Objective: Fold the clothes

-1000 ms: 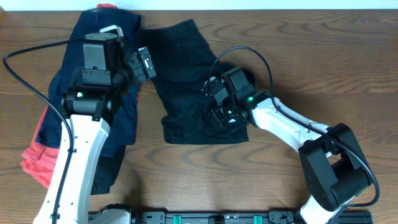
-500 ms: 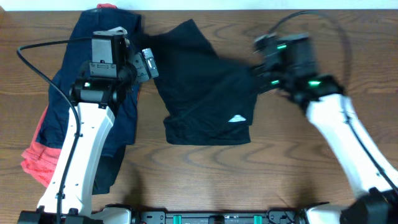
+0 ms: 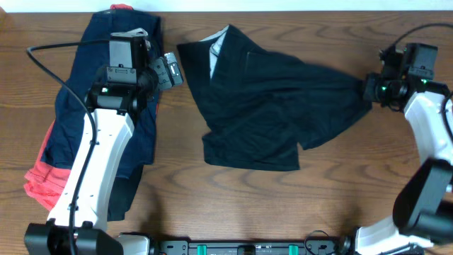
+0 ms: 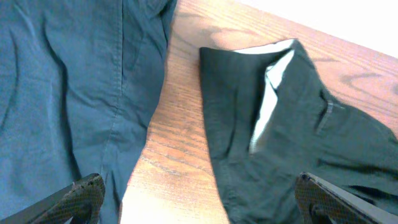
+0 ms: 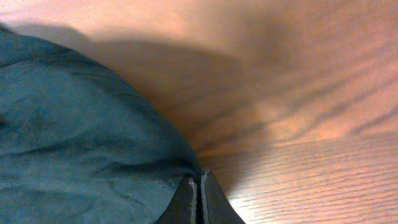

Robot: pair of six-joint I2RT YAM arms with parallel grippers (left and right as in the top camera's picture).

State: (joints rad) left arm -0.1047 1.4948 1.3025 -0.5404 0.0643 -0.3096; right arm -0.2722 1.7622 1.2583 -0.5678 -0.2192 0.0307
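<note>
Black shorts (image 3: 269, 106) lie spread across the table's middle, with a white inner lining showing at the waistband (image 4: 272, 93). My right gripper (image 3: 368, 91) is shut on the shorts' right edge and holds it stretched toward the right side; the pinched fabric shows in the right wrist view (image 5: 93, 137), where the fingers (image 5: 200, 186) are closed together. My left gripper (image 3: 170, 71) is open and empty, hovering above the bare wood between the shorts and a navy garment (image 3: 106, 85). Its fingertips (image 4: 199, 196) frame the gap in the left wrist view.
A pile of clothes sits at the left: the navy garment (image 4: 62, 93) on top, a red one (image 3: 39, 180) under it, and a dark one (image 3: 120, 195) at the front. Bare wood (image 3: 340, 184) lies at the front right.
My right gripper took hold of the shorts' edge and pulled it far to the right, unfolding and stretching the shorts. My left arm shifted slightly toward the far edge.
</note>
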